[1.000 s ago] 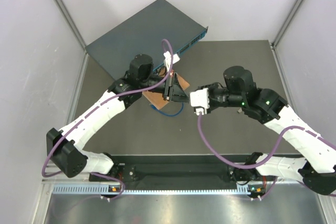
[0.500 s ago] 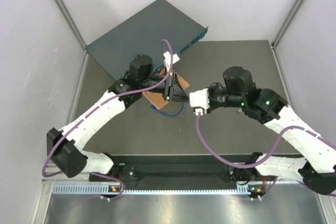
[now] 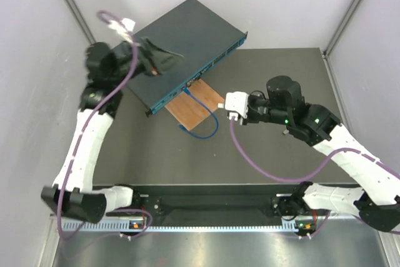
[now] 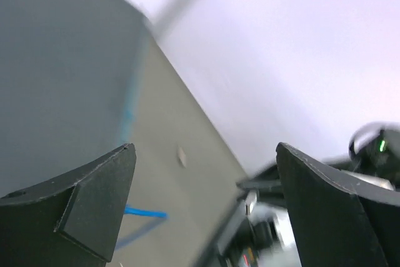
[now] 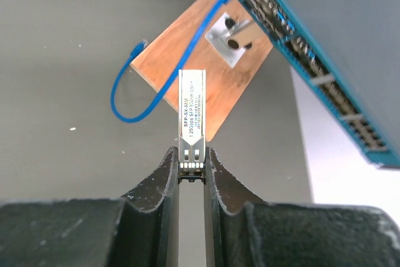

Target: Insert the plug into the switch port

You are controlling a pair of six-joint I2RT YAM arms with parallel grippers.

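The plug [image 5: 192, 114], a slim silver module with a printed label, sticks straight out of my right gripper [image 5: 192, 151], which is shut on its rear end. Its tip points over the near corner of the wooden board [image 5: 187, 73], short of the switch's [image 5: 331, 42] teal port face. In the top view the right gripper [image 3: 227, 109] hovers by the board's right corner, below the dark blue-teal switch [image 3: 181, 29]. My left gripper [image 3: 170, 60] is raised over the switch's left part, blurred. Its jaws [image 4: 205, 148] stand wide open with nothing between them.
A blue cable [image 5: 125, 101] loops from a switch port across the wooden board [image 3: 194, 109] onto the dark mat. A small metal bracket [image 5: 231, 35] is fixed on the board. White walls close in on both sides.
My left gripper opened, let go of the plug and swung up and left over the switch. The right gripper closed on the plug and now holds it alone.
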